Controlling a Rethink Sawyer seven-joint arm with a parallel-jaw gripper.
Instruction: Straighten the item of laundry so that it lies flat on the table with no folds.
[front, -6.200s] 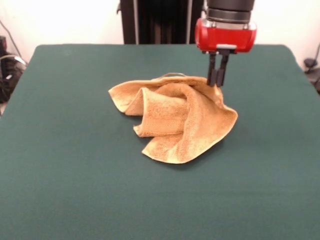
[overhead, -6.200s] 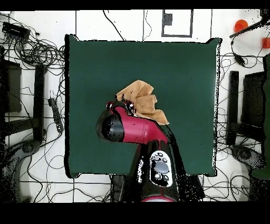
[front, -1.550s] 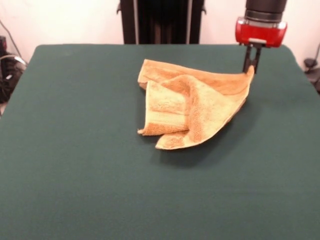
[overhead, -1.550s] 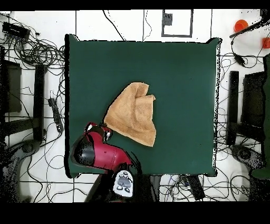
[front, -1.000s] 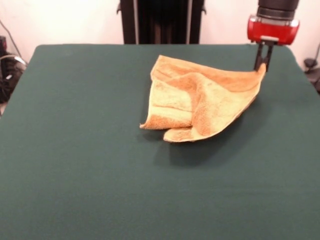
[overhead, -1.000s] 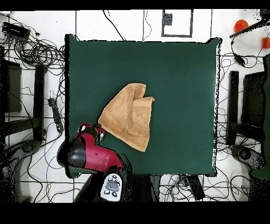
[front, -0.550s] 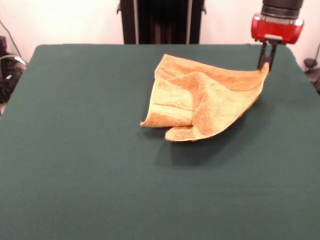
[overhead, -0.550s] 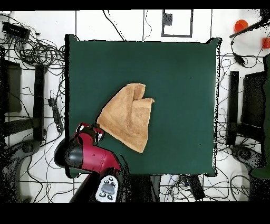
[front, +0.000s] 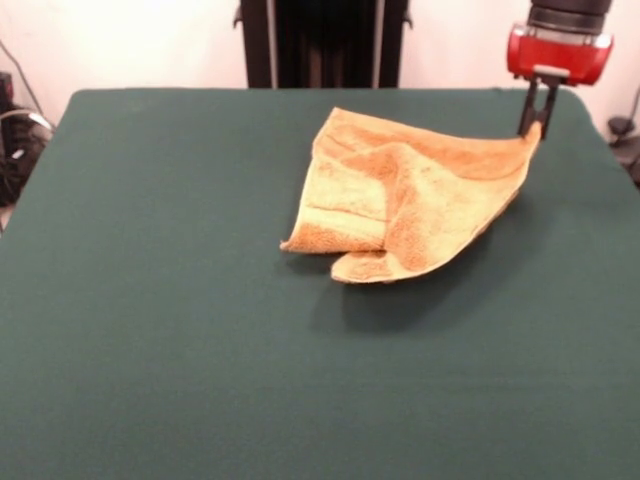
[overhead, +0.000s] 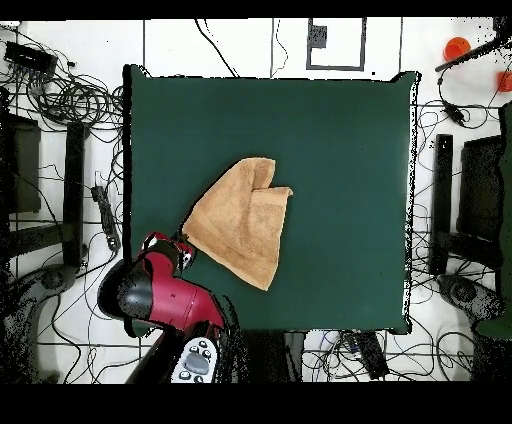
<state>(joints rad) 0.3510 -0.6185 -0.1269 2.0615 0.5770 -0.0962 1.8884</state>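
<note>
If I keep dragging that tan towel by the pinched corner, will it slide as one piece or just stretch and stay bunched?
The towel is probably floppy: it sags from the corner held in the gripper. The doubled flap in front looks likely to stay folded while dragged. The felt-like table may grip the terry, so expect partial stretching more than clean sliding.

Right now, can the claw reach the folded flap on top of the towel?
Probably not directly: the claw is shut on one lifted corner of the towel near the table edge. The folded flap lies uncovered, but the claw would need to let go first.
</note>
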